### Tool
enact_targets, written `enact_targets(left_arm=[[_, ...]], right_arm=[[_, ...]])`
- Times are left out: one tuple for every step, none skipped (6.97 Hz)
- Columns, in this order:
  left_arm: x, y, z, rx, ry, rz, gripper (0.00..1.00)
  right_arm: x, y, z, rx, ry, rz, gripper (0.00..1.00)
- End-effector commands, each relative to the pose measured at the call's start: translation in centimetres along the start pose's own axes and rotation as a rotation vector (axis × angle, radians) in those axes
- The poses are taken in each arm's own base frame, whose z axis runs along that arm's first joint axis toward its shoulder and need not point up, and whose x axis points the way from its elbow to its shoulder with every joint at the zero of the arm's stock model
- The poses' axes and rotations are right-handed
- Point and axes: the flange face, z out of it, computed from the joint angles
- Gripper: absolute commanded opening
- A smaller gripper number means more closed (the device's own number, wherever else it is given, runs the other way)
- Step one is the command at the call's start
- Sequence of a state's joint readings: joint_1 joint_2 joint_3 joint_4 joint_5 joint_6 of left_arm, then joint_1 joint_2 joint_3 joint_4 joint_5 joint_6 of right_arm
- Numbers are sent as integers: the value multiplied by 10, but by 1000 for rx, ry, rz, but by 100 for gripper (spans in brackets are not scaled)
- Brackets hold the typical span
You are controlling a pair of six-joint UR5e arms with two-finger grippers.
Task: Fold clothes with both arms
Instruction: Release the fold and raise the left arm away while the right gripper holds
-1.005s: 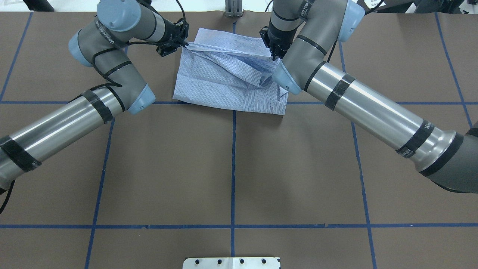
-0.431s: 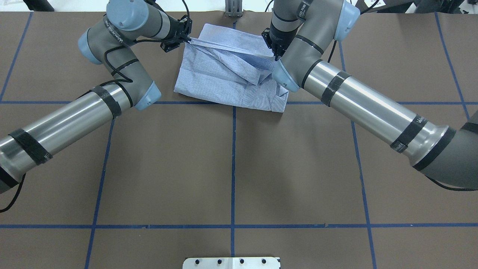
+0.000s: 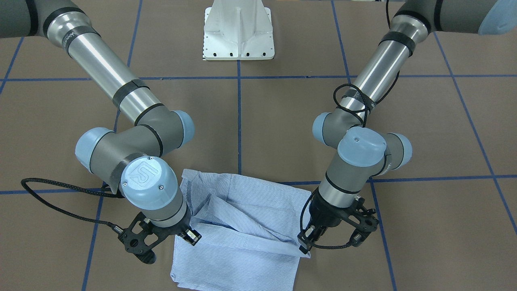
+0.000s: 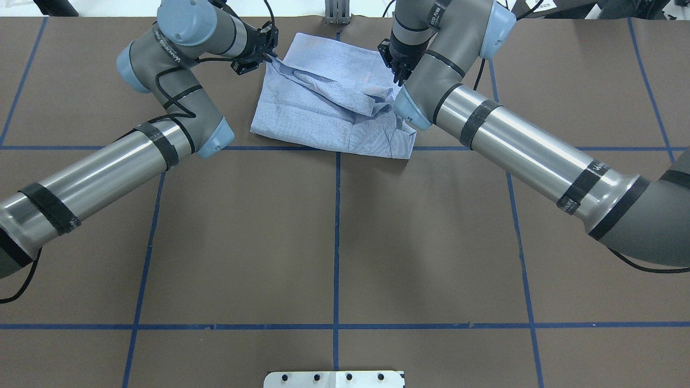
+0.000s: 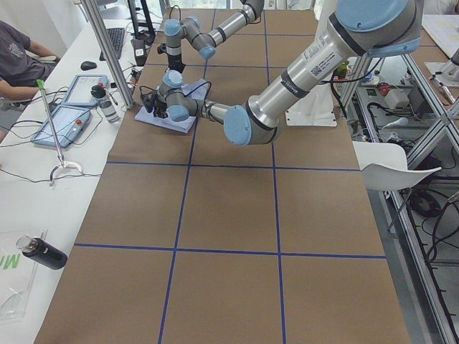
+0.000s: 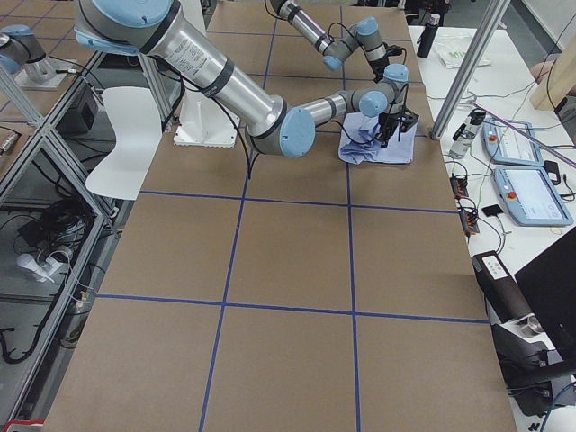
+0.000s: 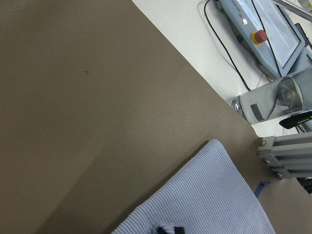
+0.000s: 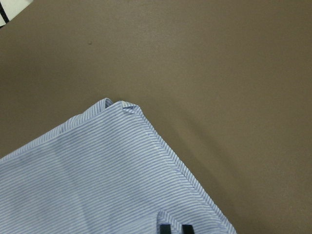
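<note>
The light blue striped shirt (image 4: 323, 108) lies partly folded near the table's far edge, its upper layer creased across the middle (image 3: 242, 234). My left gripper (image 4: 268, 54) is just opening at the shirt's far left corner; it is on the right in the front-facing view (image 3: 305, 244). My right gripper (image 4: 398, 76) is just opening at the opposite corner (image 3: 190, 235). The left wrist view shows the fingertips (image 7: 169, 230) at the cloth (image 7: 209, 195). The right wrist view shows two dark tips (image 8: 174, 229) close together on the striped hem (image 8: 87, 170).
The white pedestal base (image 3: 238, 32) stands at the robot's side of the table. Blue tape lines (image 4: 337, 242) grid the brown tabletop. Past the far edge are an aluminium post (image 4: 337, 13), a clear bottle (image 7: 273, 100) and a teach pendant (image 7: 263, 29).
Both grippers have moved a little toward the far edge and lower. The shirt edge held taut between them has slackened, and the folded layer has sunk onto the rest of the shirt.
</note>
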State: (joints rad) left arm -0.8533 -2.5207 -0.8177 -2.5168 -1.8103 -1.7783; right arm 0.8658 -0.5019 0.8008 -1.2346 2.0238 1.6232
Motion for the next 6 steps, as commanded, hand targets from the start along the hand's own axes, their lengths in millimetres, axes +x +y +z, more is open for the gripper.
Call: enact_targets(left_arm=[[0, -4, 1, 6, 0, 38, 74], [5, -27, -11, 13, 11, 53, 75], [13, -43, -28, -15, 26, 63, 75], [4, -61, -56, -70, 47, 92, 75], [-25, -77, -93, -122, 74, 97, 75], [-44, -95, -128, -144, 101, 99, 75]], right_arm=[[-8, -14, -14, 2, -18, 9, 100], [-9, -24, -25, -8, -27, 4, 100], [-19, -27, -48, -29, -53, 7, 100], [-23, -12, -62, -33, -87, -5, 100], [-13, 3, -67, -43, -118, -29, 100], [-10, 18, -64, -46, -130, -69, 100]])
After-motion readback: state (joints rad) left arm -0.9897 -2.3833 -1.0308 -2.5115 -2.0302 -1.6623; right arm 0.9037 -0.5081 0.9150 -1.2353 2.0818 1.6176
